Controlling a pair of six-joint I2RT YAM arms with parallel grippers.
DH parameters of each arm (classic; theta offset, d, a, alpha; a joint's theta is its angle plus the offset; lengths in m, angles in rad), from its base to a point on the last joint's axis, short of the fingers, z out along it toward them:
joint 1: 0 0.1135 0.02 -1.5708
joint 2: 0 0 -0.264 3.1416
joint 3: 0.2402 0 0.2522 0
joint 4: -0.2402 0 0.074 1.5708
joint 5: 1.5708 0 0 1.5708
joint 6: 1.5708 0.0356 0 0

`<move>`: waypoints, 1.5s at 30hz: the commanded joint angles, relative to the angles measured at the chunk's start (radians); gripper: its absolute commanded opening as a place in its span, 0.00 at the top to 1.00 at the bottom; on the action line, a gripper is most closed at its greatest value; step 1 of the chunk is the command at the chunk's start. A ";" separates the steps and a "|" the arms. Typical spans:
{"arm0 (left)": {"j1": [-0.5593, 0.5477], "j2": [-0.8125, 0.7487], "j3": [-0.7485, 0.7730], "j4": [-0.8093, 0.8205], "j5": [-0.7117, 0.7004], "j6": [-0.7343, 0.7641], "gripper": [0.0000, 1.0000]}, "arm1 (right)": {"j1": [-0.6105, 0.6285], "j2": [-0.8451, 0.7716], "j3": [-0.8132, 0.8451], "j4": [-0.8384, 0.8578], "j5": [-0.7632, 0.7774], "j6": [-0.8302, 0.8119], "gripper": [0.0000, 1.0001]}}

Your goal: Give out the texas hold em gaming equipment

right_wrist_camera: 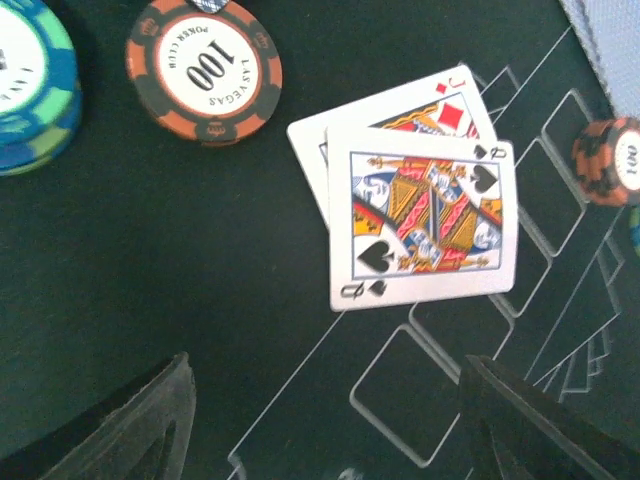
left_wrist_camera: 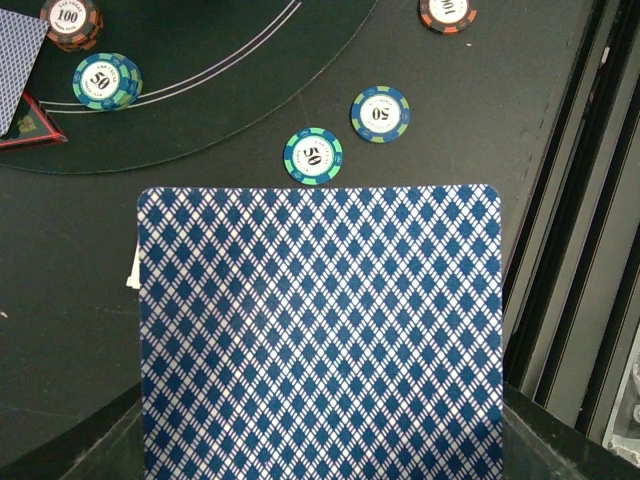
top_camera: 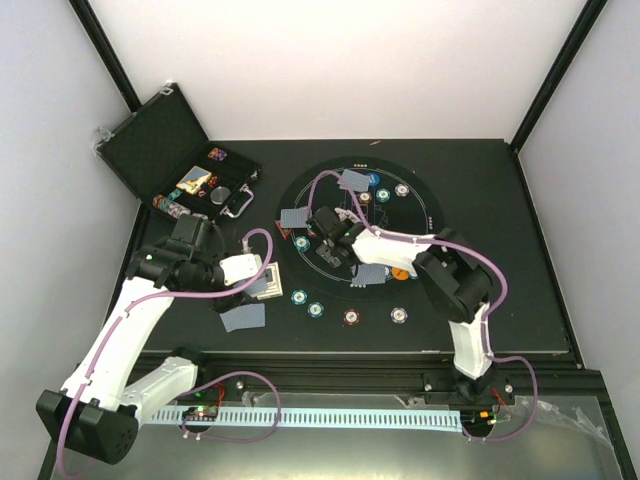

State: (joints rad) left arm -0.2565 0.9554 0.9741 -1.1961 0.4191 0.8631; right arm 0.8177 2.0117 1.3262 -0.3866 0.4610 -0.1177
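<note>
Blue-backed card [left_wrist_camera: 320, 330] (back up) between left fingers [left_wrist_camera: 560, 450]

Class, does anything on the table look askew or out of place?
The queen of spades lies crookedly over a jack of diamonds, both face up, not squared to the card outlines printed on the mat.

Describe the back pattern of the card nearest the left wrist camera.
A blue-and-white diamond lattice covers the card; clearest in the left wrist view.
</note>
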 commanded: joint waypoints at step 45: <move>0.000 0.001 0.036 -0.005 0.005 0.027 0.98 | -0.408 0.165 0.231 -0.055 -0.733 0.659 0.33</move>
State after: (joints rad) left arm -0.2565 0.9577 0.9798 -1.2030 0.4183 0.8680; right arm 0.4171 2.1544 1.5204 -0.3878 -0.2935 0.5625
